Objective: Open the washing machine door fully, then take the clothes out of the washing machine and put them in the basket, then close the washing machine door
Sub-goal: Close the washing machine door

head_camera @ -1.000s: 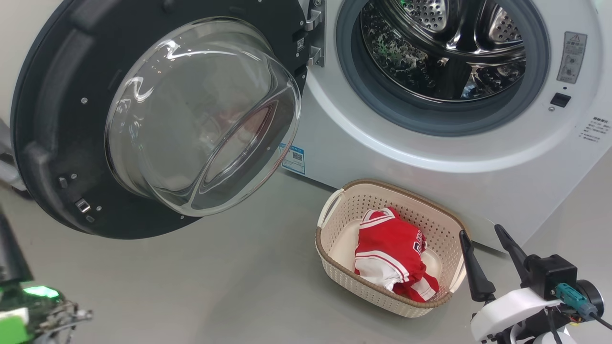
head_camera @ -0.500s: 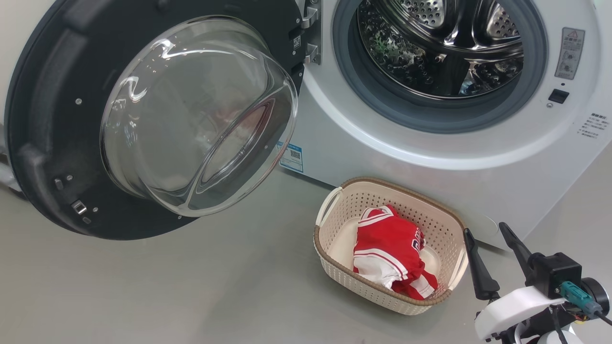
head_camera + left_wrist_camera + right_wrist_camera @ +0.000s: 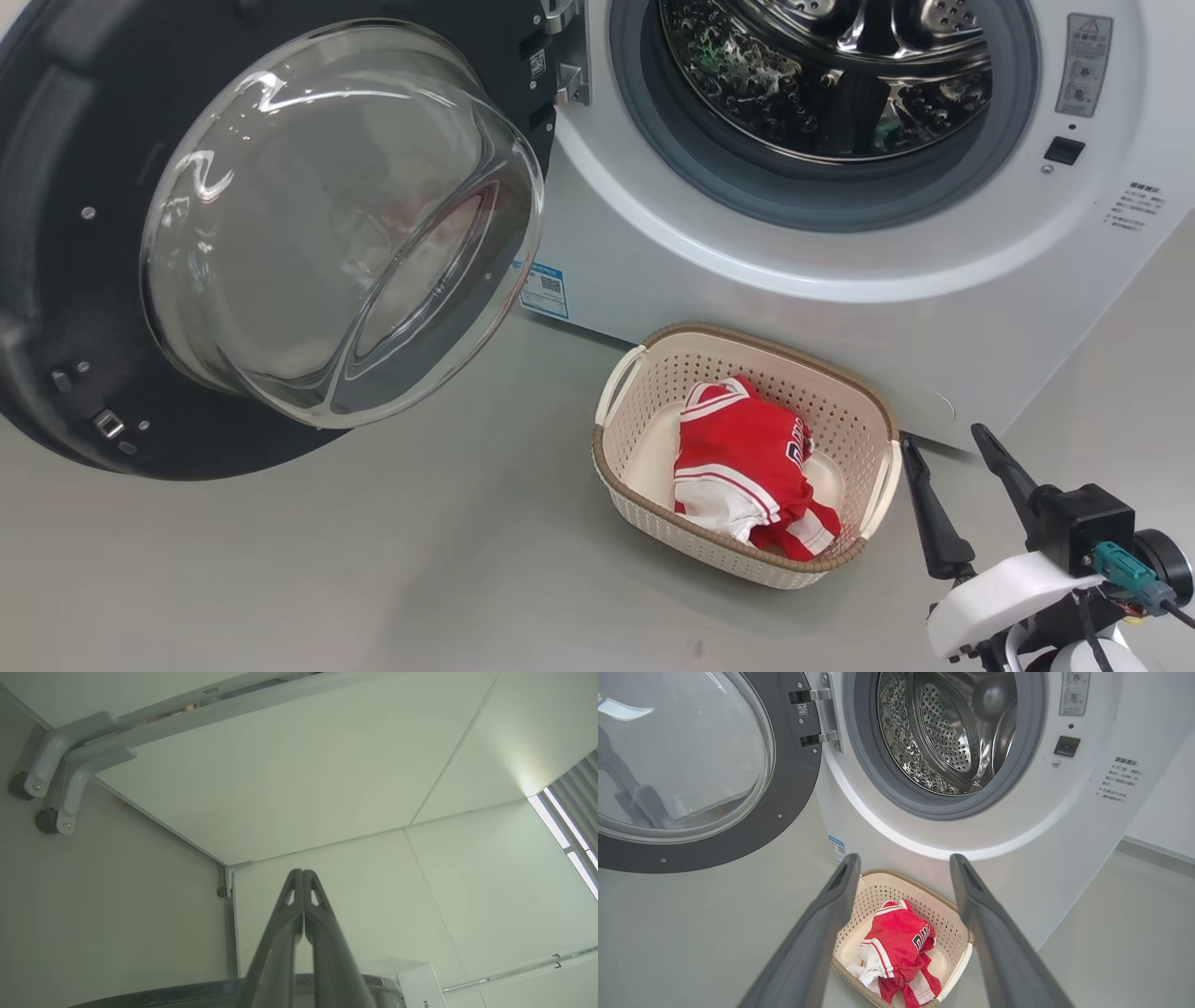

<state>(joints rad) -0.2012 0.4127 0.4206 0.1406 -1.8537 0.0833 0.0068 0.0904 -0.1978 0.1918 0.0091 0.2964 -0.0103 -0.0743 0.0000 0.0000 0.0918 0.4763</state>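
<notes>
To the left of the open drum [image 3: 822,65], the washing machine door [image 3: 271,243] stands swung wide on its hinge [image 3: 565,56], inner face and glass bowl turned towards the robot. Its free edge lies far out on the left, well apart from the washing machine [image 3: 747,308]. The clothes [image 3: 738,448] lie heaped in the basket [image 3: 822,397] on the floor just in front of the machine, and the drum looks empty from here, so I judge that closing the door is what remains. That move turns on the door's side: it must sweep from left to right about the hinge, and the left arm is the nearer one. The left tool [image 3: 302,873] has its fingers pressed together, holding nothing and pointing up at the wall panels; a dark curved edge beneath it may be the door's rim, though I cannot be sure. The right tool [image 3: 941,437] hangs beside the basket's right end with its fingers wide apart and empty. Against a second ago the whole head picture has slid left and up, so the camera has turned. Basket, clothes and door keep their places by the machine.
</notes>
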